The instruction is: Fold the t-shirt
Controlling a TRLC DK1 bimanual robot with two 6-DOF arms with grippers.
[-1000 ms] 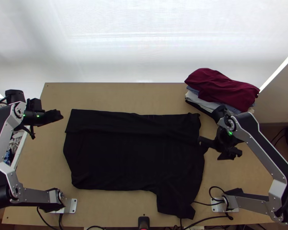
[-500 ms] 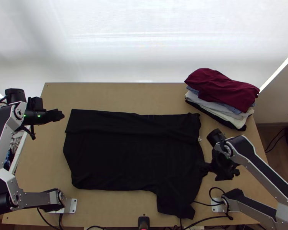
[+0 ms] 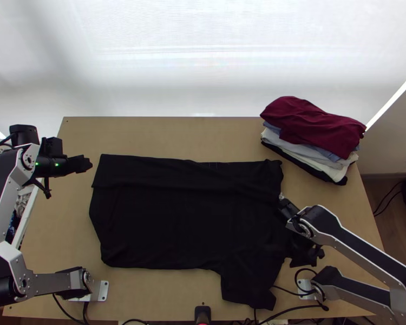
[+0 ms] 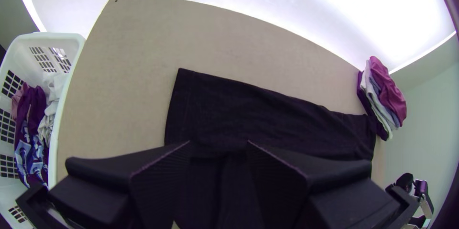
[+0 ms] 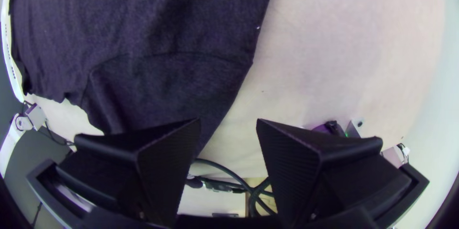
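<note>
In the top view, the black t-shirt (image 3: 176,222) lies broadly spread across the middle of the light wooden table (image 3: 165,135), its far side turned over in a long, slightly wrinkled band (image 3: 149,169). A sleeve (image 3: 249,284) sticks out toward the table's near edge. The left gripper (image 3: 87,163) hangs just beside the shirt's far left corner, apart from the cloth. The right gripper (image 3: 299,253) is at the shirt's right edge, near the sleeve; whether it touches cannot be told. A stack of folded clothes (image 3: 311,127), maroon on top, sits at the table's far right.

In the left wrist view, the left gripper (image 4: 218,141) has its two fingers spread, with nothing pinched between them. The folded band lies flat past the fingertips. A white plastic laundry basket (image 4: 56,136) holding mixed garments (image 4: 33,114) stands along the table's side.

In the right wrist view, the right gripper (image 5: 228,119) also has its fingers well parted, gripping nothing. One finger overlaps the sleeve in the picture; a curved seam (image 5: 167,53) crosses the cloth beyond. Dark cables (image 5: 224,169) show between the fingers.
</note>
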